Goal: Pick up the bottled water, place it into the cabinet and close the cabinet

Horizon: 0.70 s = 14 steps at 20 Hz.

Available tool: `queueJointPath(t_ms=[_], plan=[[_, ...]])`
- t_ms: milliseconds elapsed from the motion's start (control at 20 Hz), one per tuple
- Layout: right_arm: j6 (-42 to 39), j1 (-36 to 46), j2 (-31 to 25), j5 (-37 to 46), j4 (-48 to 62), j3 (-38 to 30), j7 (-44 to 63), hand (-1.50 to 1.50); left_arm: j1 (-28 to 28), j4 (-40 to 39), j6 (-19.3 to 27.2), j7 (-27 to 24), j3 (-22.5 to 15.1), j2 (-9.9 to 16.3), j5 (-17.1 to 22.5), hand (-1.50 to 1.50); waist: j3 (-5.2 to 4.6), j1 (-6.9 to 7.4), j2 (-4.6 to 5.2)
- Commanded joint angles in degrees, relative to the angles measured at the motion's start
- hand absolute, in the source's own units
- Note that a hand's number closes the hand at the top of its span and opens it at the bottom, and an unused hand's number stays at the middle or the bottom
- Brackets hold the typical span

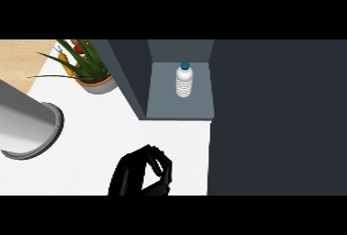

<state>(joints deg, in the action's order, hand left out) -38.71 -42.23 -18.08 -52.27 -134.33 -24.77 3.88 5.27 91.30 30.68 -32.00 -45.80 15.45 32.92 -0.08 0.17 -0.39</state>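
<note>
So the bottled water [184, 81] stands upright inside the open cabinet [180, 108], on its grey shelf near the middle, nothing gripping it. Cabinet's dark door [274, 114] hangs open, right of the bottle. One black hand [143, 172] sits well below the cabinet over the white counter [95, 137], fingers curled, holding nothing; which hand, can't tell. Potted plant [86, 66] just left of the cabinet, grey cylinder [25, 121] further left.

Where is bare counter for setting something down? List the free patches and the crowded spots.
Free: the white counter between the grey metal cylinder, the dark cabinet's shelf and the black hand. The shelf has room in front of the clear ribbed water bottle. Crowded: the far left corner, around the potted green spiky plant.
</note>
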Motion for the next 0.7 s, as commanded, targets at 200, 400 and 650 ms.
queueJointPath(t_ms=[200,400,650], plan=[[-5.9,-4.6,-1.9,4.8,-12.8,3.0,4.5,1.50,-7.9,11.6,-1.9,1.6,2.9,12.4,0.5,1.50,-0.03,-0.18,-0.26],[-7.6,-3.6,-1.4,5.7,-15.0,6.1,4.8,1.50,-10.9,12.7,-6.8,-1.8,8.3,17.7,3.1,1.50,-0.15,-0.09,-0.18],[-8.7,-4.1,-0.6,4.8,-17.2,5.6,3.3,1.50,-16.5,17.2,-12.3,-3.4,12.8,22.5,8.3,-1.50,-0.28,-0.35,-0.43]])
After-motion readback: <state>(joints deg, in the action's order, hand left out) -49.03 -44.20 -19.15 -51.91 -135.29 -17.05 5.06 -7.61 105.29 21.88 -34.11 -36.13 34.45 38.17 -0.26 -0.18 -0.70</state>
